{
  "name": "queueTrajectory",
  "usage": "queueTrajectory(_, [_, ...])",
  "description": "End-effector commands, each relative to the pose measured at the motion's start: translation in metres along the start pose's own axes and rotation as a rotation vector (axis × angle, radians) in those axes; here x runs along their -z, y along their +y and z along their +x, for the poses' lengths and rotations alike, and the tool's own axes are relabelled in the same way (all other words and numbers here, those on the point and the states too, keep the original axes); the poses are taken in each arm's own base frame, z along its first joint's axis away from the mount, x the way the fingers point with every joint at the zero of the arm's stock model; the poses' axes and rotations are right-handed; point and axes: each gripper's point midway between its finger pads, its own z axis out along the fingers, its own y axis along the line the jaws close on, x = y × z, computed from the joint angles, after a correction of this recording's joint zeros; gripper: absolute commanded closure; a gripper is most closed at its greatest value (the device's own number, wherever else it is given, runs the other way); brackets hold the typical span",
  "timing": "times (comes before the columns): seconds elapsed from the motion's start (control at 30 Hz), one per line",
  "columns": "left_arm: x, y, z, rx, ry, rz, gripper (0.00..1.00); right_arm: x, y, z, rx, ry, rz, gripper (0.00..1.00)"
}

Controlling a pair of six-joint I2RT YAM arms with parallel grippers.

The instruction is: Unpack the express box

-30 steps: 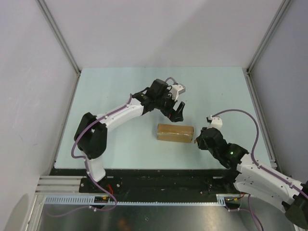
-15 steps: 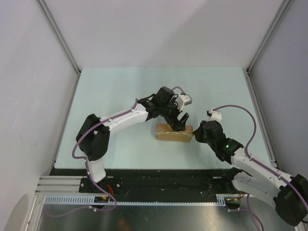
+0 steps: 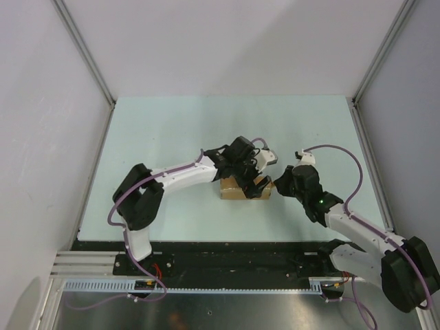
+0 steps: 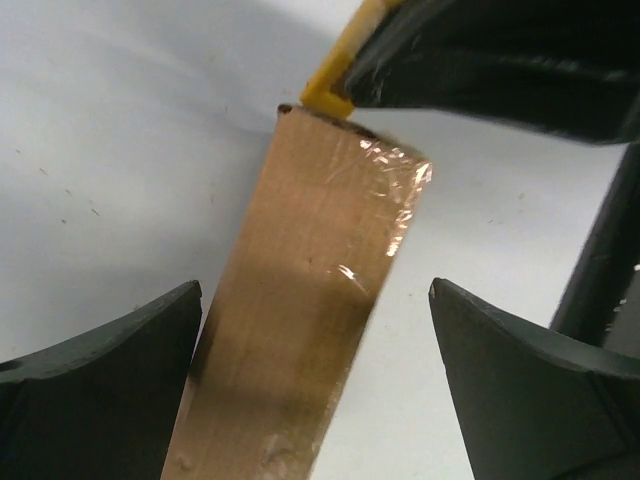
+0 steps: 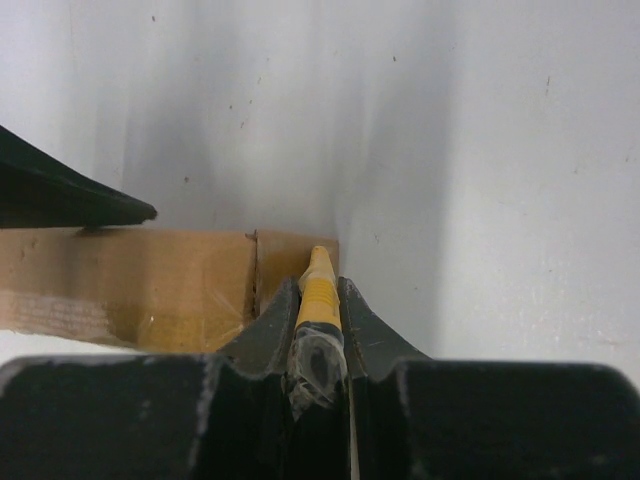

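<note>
Right now my left gripper [image 3: 256, 184] hangs over the small flat brown cardboard express box [image 3: 236, 188], its fingers spread wide, one on each long side of the carton. The box lies flat on the pale green table [image 3: 158, 130], slightly right of the middle and nearer the near edge than the far one. My right gripper [image 5: 318, 300] is clamped tight on a slim yellow-and-black utility knife [image 5: 319, 278]. The knife's yellow tip meets the top edge of the box's right-hand end, seen clearly from my left wrist.
</note>
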Motion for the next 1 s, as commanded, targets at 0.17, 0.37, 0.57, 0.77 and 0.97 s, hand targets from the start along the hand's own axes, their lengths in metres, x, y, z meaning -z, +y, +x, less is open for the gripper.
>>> queueTrajectory(0.17, [-0.022, 0.027, 0.025, -0.121, 0.096, -0.196, 0.11, 0.010, 0.012, -0.029, -0.033, -0.083, -0.077, 1.00])
queueTrajectory(0.37, [-0.021, 0.034, 0.021, -0.108, 0.091, -0.241, 0.30, 0.025, 0.008, -0.044, -0.056, -0.107, -0.061, 1.00])
queueTrajectory(0.57, [-0.023, 0.036, 0.029, -0.083, 0.108, -0.256, 0.36, 0.045, 0.010, -0.063, -0.070, -0.149, -0.077, 1.00])
queueTrajectory(0.77, [-0.024, 0.033, 0.030, -0.112, 0.098, -0.239, 0.39, 0.060, 0.026, -0.086, -0.070, -0.238, -0.161, 1.00])
queueTrajectory(0.97, [-0.032, 0.024, 0.040, -0.207, 0.101, -0.139, 0.48, 0.048, 0.038, -0.085, -0.049, -0.218, -0.212, 1.00])
